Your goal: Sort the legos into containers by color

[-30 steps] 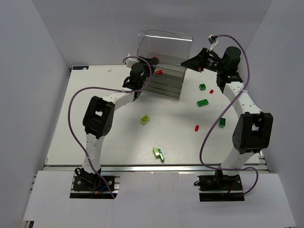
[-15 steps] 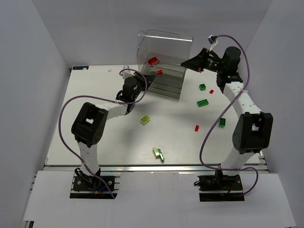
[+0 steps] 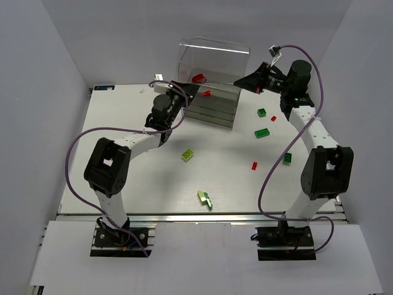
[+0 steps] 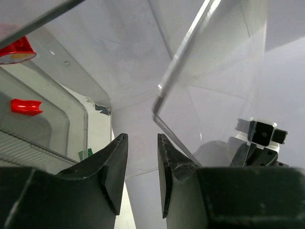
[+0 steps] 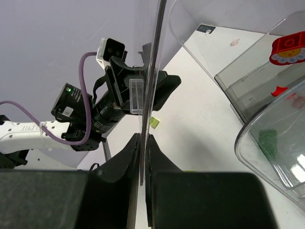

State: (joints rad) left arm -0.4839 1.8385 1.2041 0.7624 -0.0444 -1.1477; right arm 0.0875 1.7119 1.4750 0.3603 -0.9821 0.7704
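Since the left arm has swung back toward the left over the past second, the left fingers [image 3: 187, 90] now sit just beside the left side of the container [image 3: 215, 58], parted by a narrow gap with nothing between them. A rounded red piece [image 3: 198, 78], not visible inside a second ago, now lies within the container's tall, glossy, clear shell. Below it, a small red brick [image 3: 207, 93] rests as before on the ribbed, stacked drawers [image 3: 212, 112]. The right fingers [image 3: 241, 82] have not moved and are pinched tight on a thin transparent wall of the container. Out on the matte white surface [image 3: 233, 178], the studded dark green bricks [image 3: 262, 133], red bricks [image 3: 254, 165] and yellow-green bricks [image 3: 188, 155] lie scattered where they were.
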